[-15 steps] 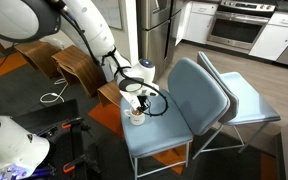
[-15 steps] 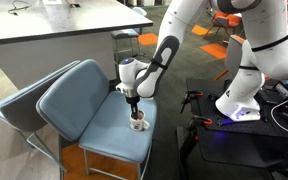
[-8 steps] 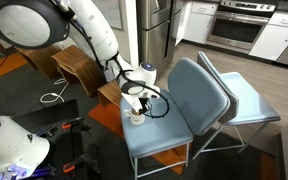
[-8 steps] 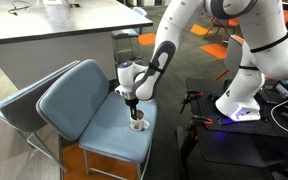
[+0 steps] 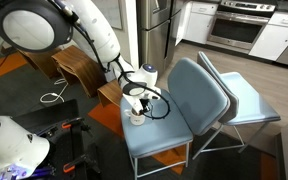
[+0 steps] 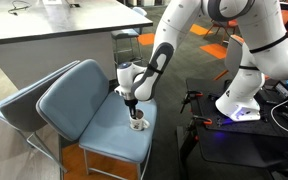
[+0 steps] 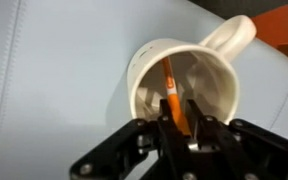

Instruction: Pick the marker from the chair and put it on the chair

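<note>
**Blue-grey seat, wrist camera: claw over the mug**

Padded seat of the chair [image 7: 54,90] fills the wrist view, pale blue-grey, with a seam running down its left side.

Obs. 1: My claw [image 7: 184,125] enters from the lower edge. Its dark fingers [image 7: 199,128] are drawn narrow, pinched on the near end of the marker [image 7: 170,88].

Obs. 2: The marker is orange-brown. It stands inside the white mug [image 7: 227,95], leaning, with its far end down against the inner wall.

Obs. 3: The mug sits on the seat. I look into its mouth, and its handle points to the upper right.

Obs. 4: In both exterior views the claw [image 5: 137,107] [image 6: 134,112] hangs straight down over the mug [image 5: 137,119] [image 6: 138,126], which sits near the front edge of the chair [image 5: 184,105] [image 6: 89,115]. The marker is too small to make out there.

Obs. 5: My white arm [image 6: 160,58] reaches in from above.

Obs. 6: Farther off, a brown bent-wood stool [image 5: 76,66] stands past the chair. A second chair [image 5: 252,100] of the same colour is nested behind the first. Beyond is a steel oven [image 5: 236,32].
</note>
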You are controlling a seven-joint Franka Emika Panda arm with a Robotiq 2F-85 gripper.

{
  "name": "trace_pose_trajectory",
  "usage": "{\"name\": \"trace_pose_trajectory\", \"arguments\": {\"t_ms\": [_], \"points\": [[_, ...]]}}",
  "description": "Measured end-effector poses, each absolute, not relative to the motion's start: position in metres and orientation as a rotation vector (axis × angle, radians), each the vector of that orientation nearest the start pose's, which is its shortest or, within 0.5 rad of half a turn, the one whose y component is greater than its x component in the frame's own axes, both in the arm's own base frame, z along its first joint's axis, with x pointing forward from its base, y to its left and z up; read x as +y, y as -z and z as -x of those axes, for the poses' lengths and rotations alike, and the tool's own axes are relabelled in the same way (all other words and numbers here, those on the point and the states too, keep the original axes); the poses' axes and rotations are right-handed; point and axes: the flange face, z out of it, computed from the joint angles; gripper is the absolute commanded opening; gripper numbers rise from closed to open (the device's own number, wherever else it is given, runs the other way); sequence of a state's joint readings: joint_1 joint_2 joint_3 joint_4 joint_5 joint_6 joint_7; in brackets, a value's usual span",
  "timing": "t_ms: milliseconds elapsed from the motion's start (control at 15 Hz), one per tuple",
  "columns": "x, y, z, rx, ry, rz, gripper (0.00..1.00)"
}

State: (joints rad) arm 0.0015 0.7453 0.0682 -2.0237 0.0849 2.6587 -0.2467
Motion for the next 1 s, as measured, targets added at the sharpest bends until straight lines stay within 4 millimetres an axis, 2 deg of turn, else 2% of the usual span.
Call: {"name": "trace_pose_trajectory", "arguments": {"t_ms": [400, 1000], "points": [[0.044, -0.072, -0.565, -0.282, -0.157, 3.038, 0.05], [0.061, -0.133, -0.574, -0.276, -0.111, 3.133, 0.05]]}}
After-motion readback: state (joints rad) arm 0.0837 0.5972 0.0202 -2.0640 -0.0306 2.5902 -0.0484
